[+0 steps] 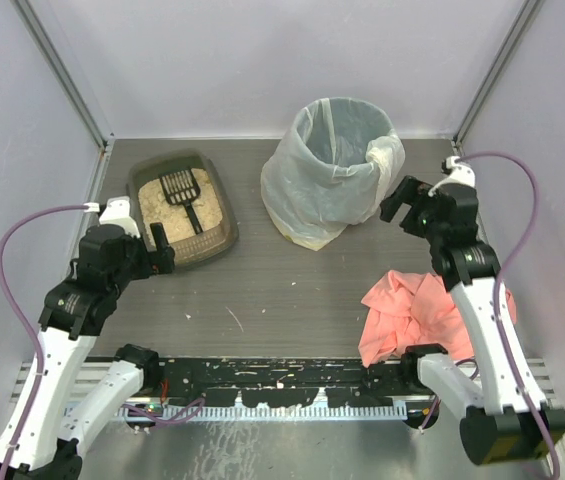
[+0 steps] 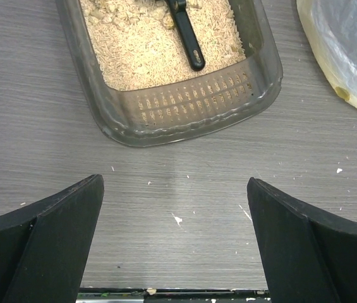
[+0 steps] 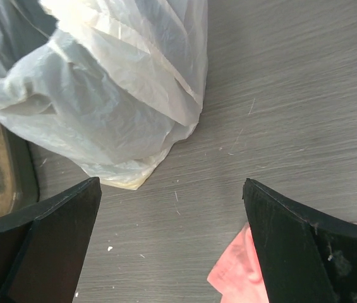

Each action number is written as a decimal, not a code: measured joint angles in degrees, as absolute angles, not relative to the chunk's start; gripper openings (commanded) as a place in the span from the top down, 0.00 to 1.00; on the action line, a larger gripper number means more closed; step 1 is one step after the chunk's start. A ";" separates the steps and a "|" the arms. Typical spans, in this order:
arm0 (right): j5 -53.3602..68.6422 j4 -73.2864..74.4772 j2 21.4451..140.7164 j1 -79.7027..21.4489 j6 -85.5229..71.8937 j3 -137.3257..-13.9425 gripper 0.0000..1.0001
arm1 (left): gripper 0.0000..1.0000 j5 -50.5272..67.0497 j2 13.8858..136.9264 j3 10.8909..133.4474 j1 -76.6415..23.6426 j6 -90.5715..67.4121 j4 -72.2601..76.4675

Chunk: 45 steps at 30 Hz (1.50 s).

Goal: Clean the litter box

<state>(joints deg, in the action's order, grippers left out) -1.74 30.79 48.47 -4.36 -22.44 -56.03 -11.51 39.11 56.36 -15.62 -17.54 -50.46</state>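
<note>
Litter box (image 2: 191, 104): shallow grey-brown plastic tray, tan granules, far-left corner of worktop (image 1: 292, 290).
Left claw (image 2: 174, 184): apart, empty.
Right claw (image 3: 172, 183): apart, empty.

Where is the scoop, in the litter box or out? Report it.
In. The black scoop lies on the granules inside the litter box, handle toward its near wall.

Grey wood-grain tabletop (image 1: 292, 285) (flecked with pale crumbs) enclosed by plain lilac-white walls (image 1: 212, 60). Slim metal corner posts (image 1: 62, 72) rise at both rear corners.
</note>
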 measured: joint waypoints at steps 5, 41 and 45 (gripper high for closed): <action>-0.10 27.83 60.82 -4.36 -23.75 -59.20 0.01 | 0.02 -11.77 41.10 55.22 -15.62 -17.56 -48.84; -4.25 32.93 97.01 -4.78 -22.39 -97.25 0.66 | 0.02 -13.26 43.66 54.48 -15.62 -17.30 -48.23; -3.84 35.53 99.29 -4.91 -21.08 -100.86 0.74 | 0.02 -13.26 44.36 54.48 -15.62 -17.30 -48.23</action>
<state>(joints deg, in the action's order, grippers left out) -3.84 35.53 99.29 -4.91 -21.08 -100.86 -13.26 44.36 54.48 -15.62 -17.30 -48.23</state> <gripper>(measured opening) 0.298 0.977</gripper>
